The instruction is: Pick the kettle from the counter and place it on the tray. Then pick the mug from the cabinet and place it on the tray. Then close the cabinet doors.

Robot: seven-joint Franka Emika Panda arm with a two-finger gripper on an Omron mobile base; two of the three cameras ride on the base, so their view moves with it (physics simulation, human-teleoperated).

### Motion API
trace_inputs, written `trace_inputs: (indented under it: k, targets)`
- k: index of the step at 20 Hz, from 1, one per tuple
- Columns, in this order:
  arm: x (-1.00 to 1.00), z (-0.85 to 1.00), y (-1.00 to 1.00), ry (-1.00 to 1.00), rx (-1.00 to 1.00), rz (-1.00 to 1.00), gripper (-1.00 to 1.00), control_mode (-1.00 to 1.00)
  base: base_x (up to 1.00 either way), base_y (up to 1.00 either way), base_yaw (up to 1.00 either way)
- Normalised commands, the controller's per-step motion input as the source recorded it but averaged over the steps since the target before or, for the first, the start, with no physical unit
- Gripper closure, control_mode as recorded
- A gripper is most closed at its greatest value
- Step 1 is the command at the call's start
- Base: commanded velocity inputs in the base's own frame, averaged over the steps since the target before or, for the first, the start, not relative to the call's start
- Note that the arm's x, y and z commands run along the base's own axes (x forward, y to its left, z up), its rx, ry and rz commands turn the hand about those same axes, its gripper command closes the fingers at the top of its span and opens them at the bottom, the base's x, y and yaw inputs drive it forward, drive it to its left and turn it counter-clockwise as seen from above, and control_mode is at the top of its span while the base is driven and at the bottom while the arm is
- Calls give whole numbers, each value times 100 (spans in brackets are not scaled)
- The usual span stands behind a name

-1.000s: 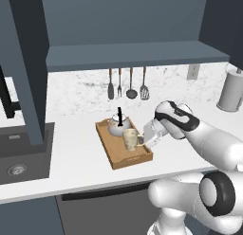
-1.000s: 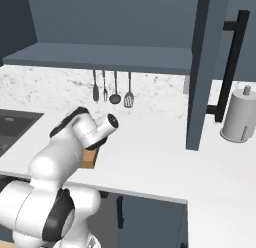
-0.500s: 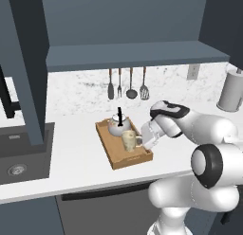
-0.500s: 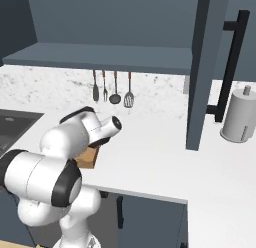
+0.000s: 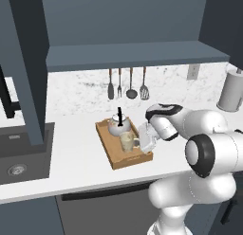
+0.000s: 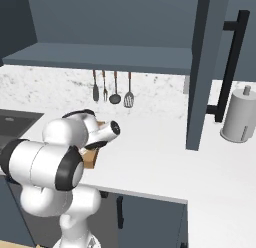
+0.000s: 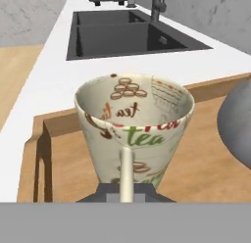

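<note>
The beige mug (image 5: 126, 141) with brown and green print stands upright over the wooden tray (image 5: 116, 159), right beside the silvery kettle (image 5: 116, 127). My gripper (image 5: 140, 144) is shut on the mug's side handle. In the hand view the mug (image 7: 135, 119) is close in front of my gripper (image 7: 126, 195), its handle between the tips and its base hidden. The kettle (image 7: 238, 124) is at the right edge and the tray (image 7: 54, 154) lies below. Both cabinet doors stand open: the left door (image 5: 26, 63) and the right door (image 6: 202, 72). The cabinet shelf (image 5: 133, 54) is bare.
Several utensils (image 5: 126, 85) hang on the back wall above the white counter (image 5: 76, 158). A dark sink (image 5: 19, 158) lies left of the tray. A grey paper-towel roll (image 6: 240, 114) stands at the far right. My white arm hides most of the tray (image 6: 90, 159) in the right base view.
My arm's elbow has swung up and toward the cameras. The hand and the mug have edged slightly left over the tray. The kettle and doors have stayed put.
</note>
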Motion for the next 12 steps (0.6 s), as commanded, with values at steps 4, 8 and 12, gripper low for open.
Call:
trace_inputs:
  k: [4, 8, 12]
  targets:
    - [19, -23, 7, -5, -5, 0, 100, -100, 0, 0, 0]
    - [31, -26, 0, -1, -5, 0, 100, -100, 0, 0, 0]
    - [21, -29, 0, -3, -3, 0, 100, -100, 0, 0, 0]
